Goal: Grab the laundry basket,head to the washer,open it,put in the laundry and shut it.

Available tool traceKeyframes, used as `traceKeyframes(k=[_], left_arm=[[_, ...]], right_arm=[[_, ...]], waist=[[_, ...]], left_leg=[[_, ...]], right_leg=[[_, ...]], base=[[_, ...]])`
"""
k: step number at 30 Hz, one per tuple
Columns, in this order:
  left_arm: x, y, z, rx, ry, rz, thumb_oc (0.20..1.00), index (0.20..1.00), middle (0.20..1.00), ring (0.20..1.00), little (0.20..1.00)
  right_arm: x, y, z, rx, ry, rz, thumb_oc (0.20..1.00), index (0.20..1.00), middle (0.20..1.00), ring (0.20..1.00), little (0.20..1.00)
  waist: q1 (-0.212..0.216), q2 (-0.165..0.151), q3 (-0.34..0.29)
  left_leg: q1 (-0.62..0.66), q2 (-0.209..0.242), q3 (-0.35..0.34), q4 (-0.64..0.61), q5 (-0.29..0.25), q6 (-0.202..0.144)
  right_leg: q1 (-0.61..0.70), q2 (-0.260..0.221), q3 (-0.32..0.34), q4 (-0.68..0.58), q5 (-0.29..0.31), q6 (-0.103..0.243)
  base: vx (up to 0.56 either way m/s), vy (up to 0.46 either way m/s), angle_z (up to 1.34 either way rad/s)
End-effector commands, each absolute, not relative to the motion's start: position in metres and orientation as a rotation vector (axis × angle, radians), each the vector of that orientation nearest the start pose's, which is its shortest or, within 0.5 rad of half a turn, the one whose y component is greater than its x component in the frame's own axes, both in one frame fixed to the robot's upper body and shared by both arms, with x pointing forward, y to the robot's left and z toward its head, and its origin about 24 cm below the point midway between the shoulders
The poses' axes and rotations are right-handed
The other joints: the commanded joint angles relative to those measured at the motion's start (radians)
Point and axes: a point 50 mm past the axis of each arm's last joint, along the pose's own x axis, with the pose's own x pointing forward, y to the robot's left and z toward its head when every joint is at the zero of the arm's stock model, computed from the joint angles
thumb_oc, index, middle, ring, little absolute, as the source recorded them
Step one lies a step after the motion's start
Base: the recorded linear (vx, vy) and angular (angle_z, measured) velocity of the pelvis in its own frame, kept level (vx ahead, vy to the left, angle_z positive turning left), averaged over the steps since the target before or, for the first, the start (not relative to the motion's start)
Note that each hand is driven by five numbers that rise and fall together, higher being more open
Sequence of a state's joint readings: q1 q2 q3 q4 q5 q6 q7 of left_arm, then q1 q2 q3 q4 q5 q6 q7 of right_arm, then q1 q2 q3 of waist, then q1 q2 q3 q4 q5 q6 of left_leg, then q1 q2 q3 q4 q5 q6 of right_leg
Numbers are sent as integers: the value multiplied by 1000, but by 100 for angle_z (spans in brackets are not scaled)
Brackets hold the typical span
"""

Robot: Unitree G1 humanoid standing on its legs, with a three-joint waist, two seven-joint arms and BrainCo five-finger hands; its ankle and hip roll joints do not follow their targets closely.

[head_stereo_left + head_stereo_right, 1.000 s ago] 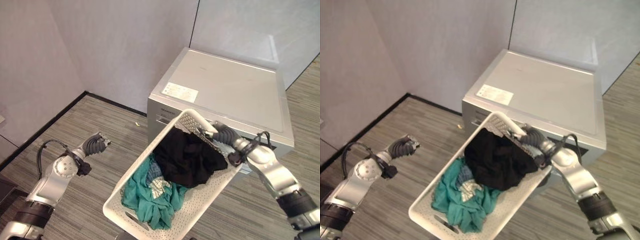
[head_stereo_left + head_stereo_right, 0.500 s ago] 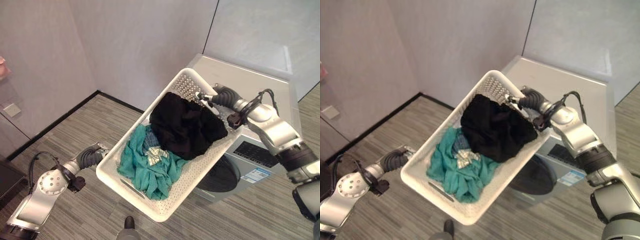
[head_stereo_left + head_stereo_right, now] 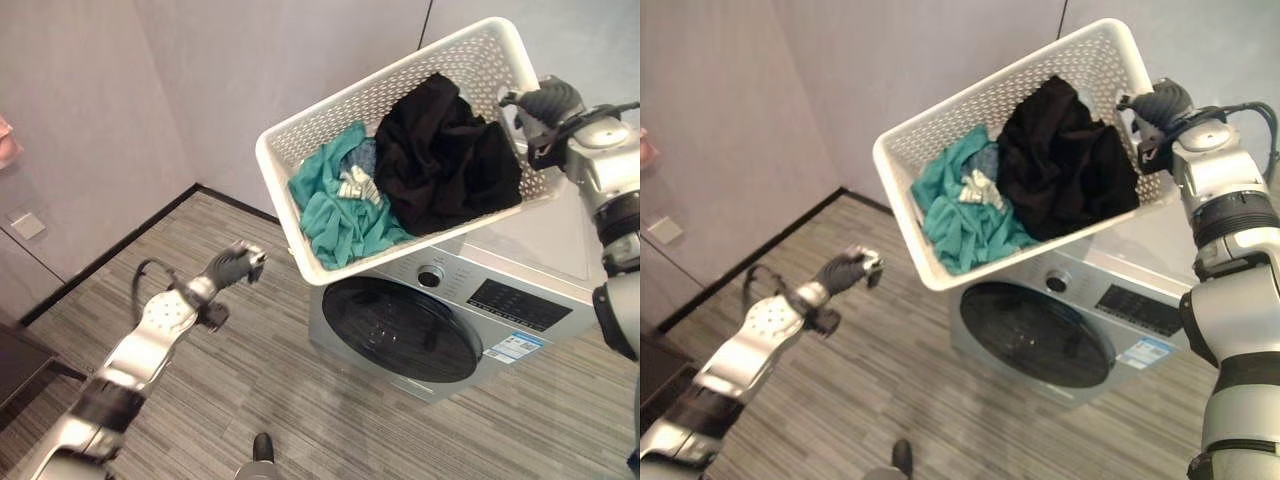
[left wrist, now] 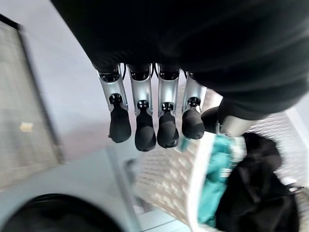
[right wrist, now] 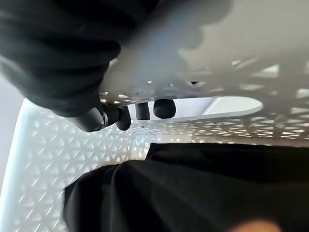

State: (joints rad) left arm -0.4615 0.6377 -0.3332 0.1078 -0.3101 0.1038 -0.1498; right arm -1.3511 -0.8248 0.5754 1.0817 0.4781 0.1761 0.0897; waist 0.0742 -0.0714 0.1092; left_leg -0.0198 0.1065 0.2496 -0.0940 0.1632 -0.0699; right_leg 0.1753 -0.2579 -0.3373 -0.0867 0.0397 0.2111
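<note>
The white perforated laundry basket (image 3: 400, 85) hangs tilted high above the washer (image 3: 545, 235). My right hand (image 3: 540, 103) is shut on the handle at its far end, and in the right wrist view its fingertips (image 5: 164, 108) curl through the handle slot. A teal cloth (image 3: 340, 215) and a black garment (image 3: 440, 160) lie inside, slid toward the low side. My left hand (image 3: 236, 266) is out over the floor, left of the washer and apart from the basket, with its fingers (image 4: 145, 123) straight and holding nothing. The washer's round dark door (image 3: 400, 330) is closed.
The silver front-loading washer stands against grey walls, its control panel (image 3: 510, 305) to the right of the door. Striped wood-look floor (image 3: 250, 400) lies in front, with a dark baseboard (image 3: 110, 250) along the left wall. A wall socket (image 3: 27, 225) sits low on that wall.
My right hand has swung the basket up and to the right, from in front of the washer to above it. The left hand has come away from the basket's low rim.
</note>
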Motion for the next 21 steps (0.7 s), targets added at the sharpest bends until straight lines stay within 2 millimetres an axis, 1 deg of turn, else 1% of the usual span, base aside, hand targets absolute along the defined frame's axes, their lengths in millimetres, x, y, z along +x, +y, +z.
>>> traceKeyframes(k=[1,3,4,5,7,8,9,10,11,12,13,15,16,17,19,20,21], left_arm=[[344,154,161,374,-230,-372,200,200,200,200,200],[360,138,180,360,-272,-354,200,200,200,200,200],[373,125,197,357,-299,-335,200,200,200,200,200],[374,125,198,357,-302,-336,200,200,200,200,200],[387,108,212,353,-308,-324,200,200,200,200,200],[398,89,225,373,-307,-315,200,200,200,200,200],[398,88,226,373,-310,-316,200,200,200,200,200],[403,81,228,382,-295,-312,200,200,200,200,200],[407,73,233,400,-287,-303,200,200,200,200,200],[412,70,232,409,-257,-284,200,200,200,200,200],[418,66,239,444,-229,-256,200,200,200,200,200],[421,65,243,467,-212,-241,200,200,200,200,200],[426,71,246,504,-171,-190,200,200,200,200,200],[427,71,246,504,-173,-190,200,200,200,200,200],[430,80,257,540,-154,-142,200,200,200,200,200],[430,80,258,540,-155,-142,200,200,200,200,200],[432,86,260,533,-136,-119,200,200,200,200,200]], right_arm=[[384,-276,376,-393,-299,-229,200,200,200,200,200],[387,-275,371,-387,-279,-243,200,200,200,200,200],[391,-271,365,-389,-258,-241,200,200,200,200,200],[390,-272,365,-389,-260,-244,200,200,200,200,200],[395,-268,358,-378,-232,-245,200,200,200,200,200],[400,-265,350,-365,-195,-252,200,200,200,200,200],[399,-265,351,-365,-197,-253,200,200,200,200,200],[401,-264,347,-363,-184,-254,200,200,200,200,200],[403,-260,345,-354,-171,-252,200,200,200,200,200],[405,-259,342,-353,-157,-253,200,200,200,200,200],[408,-256,336,-342,-124,-258,200,200,200,200,200],[409,-255,334,-341,-111,-262,200,200,200,200,200],[411,-255,328,-346,-81,-273,200,200,200,200,200],[410,-255,328,-346,-82,-273,200,200,200,200,200],[411,-254,328,-349,-76,-282,200,200,200,200,200],[411,-254,329,-349,-77,-282,200,200,200,200,200],[410,-256,328,-351,-63,-295,200,200,200,200,200]], waist=[[10,22,-87],[-6,29,-88],[-20,38,-89],[-18,36,-88],[-32,44,-89],[-46,53,-88],[-45,52,-87],[-51,54,-88],[-61,60,-84],[-68,64,-85],[-82,70,-79],[-89,73,-78],[-105,76,-76],[-104,77,-76],[-130,81,-64],[-130,81,-65],[-143,84,-59]], left_leg=[[88,73,-9,7,-155,-58],[86,76,-12,7,-151,-61],[90,78,-11,7,-153,-64],[86,77,-11,7,-149,-63],[86,80,-9,7,-146,-66],[93,83,-8,7,-147,-71],[89,82,-8,7,-143,-70],[87,82,-7,7,-142,-71],[89,85,-4,7,-140,-74],[88,86,-2,7,-138,-75],[91,91,3,7,-136,-81],[85,92,6,7,-130,-82],[85,97,11,7,-127,-85],[84,97,11,7,-127,-86],[87,109,21,7,-121,-94],[83,108,21,7,-118,-94],[88,114,29,7,-117,-98]], right_leg=[[-86,-23,-62,7,56,-35],[-87,-19,-59,7,51,-38],[-85,-13,-55,7,43,-38],[-88,-14,-55,6,46,-39],[-93,-9,-49,5,42,-40],[-91,-1,-42,6,34,-41],[-94,-1,-42,5,38,-42],[-96,1,-38,4,37,-42],[-98,6,-33,3,33,-42],[-102,9,-28,3,32,-43],[-106,18,-17,2,27,-43],[-116,21,-12,0,30,-44],[-123,29,2,0,29,-45],[-125,29,2,0,29,-45],[-134,46,28,4,20,-51],[-138,46,28,3,23,-51],[-141,54,37,5,18,-53]], base=[[21,-23,9],[16,-13,-1],[0,0,0],[0,0,0],[16,-22,-2],[18,-35,-5],[19,-36,-5],[-1,-17,-6],[17,-29,-9],[14,-36,-8],[3,-31,-10],[2,-36,-13],[18,-40,-8],[34,-45,-9],[25,-62,-22],[20,-79,-18],[12,-59,-11]])
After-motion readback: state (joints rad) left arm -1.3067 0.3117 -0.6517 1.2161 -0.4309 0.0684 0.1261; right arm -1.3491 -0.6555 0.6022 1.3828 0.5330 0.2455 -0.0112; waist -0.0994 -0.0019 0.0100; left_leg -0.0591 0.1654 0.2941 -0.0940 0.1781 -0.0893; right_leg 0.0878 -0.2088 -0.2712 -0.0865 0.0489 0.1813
